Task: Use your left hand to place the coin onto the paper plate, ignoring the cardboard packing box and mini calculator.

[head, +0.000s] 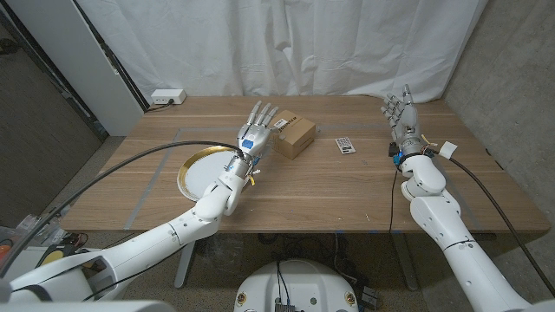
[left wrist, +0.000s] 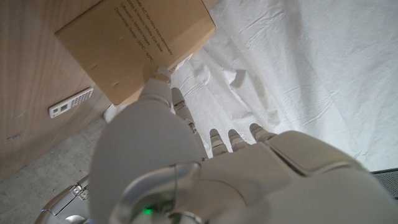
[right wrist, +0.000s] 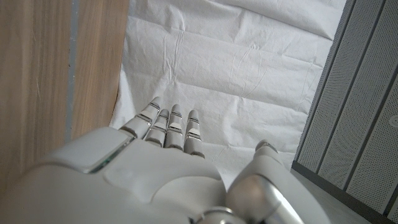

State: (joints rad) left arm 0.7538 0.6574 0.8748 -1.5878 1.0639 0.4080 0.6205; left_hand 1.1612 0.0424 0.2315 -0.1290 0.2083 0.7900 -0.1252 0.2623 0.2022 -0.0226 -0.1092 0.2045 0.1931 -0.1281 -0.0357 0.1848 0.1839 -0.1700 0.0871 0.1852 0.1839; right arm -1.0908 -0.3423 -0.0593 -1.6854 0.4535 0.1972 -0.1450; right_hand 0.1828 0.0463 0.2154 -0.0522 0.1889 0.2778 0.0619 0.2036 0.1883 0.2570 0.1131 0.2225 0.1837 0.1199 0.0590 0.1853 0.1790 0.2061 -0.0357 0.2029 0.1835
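Reaching out over the middle of the brown wooden table (head: 286,186), the white left hand (head: 257,130) hangs with fingers apart and straight, nothing between them, its fingertips just beside the small brown cardboard packing box (head: 295,136). From the left wrist view the same box (left wrist: 134,43) sits right at the thumb tip, printed side showing, and the small white mini calculator (left wrist: 70,103) lies on the wood past it. On the head view the mini calculator (head: 345,145) lies apart from the box, toward the right arm, open wood between them. Round white paper plate with a gold rim (head: 192,165) lies near the left forearm, partly covered by the wrist, toward the table's left side. Coin: cannot tell where it is; nothing that small resolves in any picture. White right hand (head: 403,121) stands near the far right edge, fingers extended, slightly spread, holding nothing; right wrist view shows the hand (right wrist: 168,134) against white curtain (right wrist: 249,56). Broad bare wood runs along the near edge.
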